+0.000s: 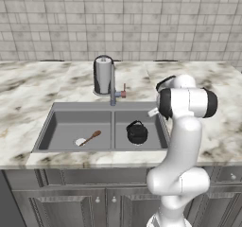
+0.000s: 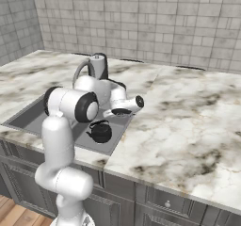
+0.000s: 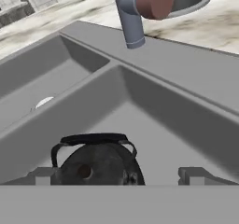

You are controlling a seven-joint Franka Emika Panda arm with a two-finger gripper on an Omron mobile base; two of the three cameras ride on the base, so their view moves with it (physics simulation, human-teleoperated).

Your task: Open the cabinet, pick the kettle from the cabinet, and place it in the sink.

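Black and squat, the kettle (image 1: pixel 137 132) sits upright on the floor of the sink's (image 1: pixel 61 109) right basin, its arched handle over the lid. In the hand view the kettle (image 3: pixel 100 164) is cut off at the bottom, so only its handle, lid knob and upper body show. In the right base view the kettle (image 2: pixel 100 132) lies just below the hand, in plain view.

The gripper (image 3: pixel 116 176) hangs above the kettle with its two fingertips (image 3: pixel 43 176) spread wide, one on each side of the pot and clear of it; it holds nothing. From the base cameras the fingers are hard to make out: in the left view the hand is hidden behind the arm's dark joint, and in the right view the gripper (image 2: pixel 123 112) shows only as a white wrist with a dark underside.

A centre divider splits the sink (image 3: pixel 186 73). In the left basin lies a wooden spoon (image 1: pixel 89 138), its handle end over a white disc; the hand view shows just a white sliver of the disc. The faucet (image 1: pixel 113 86) rises from the back rim, its red-brown lever (image 3: pixel 155 1) looming large and cropped in the hand view. Behind it a silver cylindrical object (image 1: pixel 102 74) stands on the marble counter (image 1: pixel 28 86); its top is cut off in the hand view. Grey base cabinets (image 1: pixel 56 202) run below, partly blocked by the arm.
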